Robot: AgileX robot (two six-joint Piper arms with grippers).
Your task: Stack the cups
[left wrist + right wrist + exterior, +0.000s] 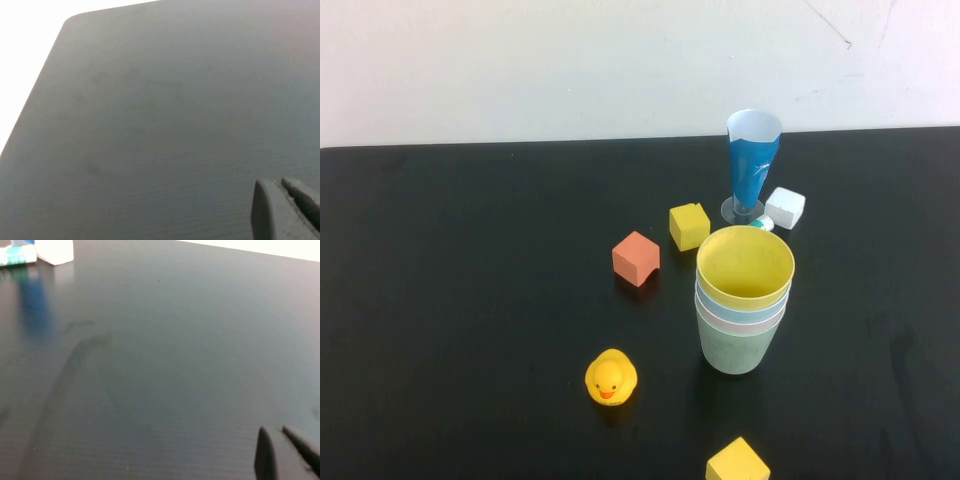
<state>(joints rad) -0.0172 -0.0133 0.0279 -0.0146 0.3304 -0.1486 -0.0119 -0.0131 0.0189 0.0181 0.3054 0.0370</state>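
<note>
The four cups stand nested in one upright stack right of the table's middle in the high view: the yellow cup (745, 262) on top, then the light blue cup (720, 305), the pink cup (730, 322) and the green cup (738, 352) at the bottom. Neither arm shows in the high view. My left gripper (276, 183) hangs over bare black table in the left wrist view, its fingers together and empty. My right gripper (274, 430) hangs over bare table in the right wrist view, fingers together and empty. No cup shows in either wrist view.
A tall blue cone glass (753, 165) stands behind the stack, with a white block (785, 207) and a small green-white item (761, 224) beside it. A yellow cube (689, 226), a red-orange block (636, 258), a yellow rubber duck (610, 378) and another yellow cube (737, 464) lie around.
</note>
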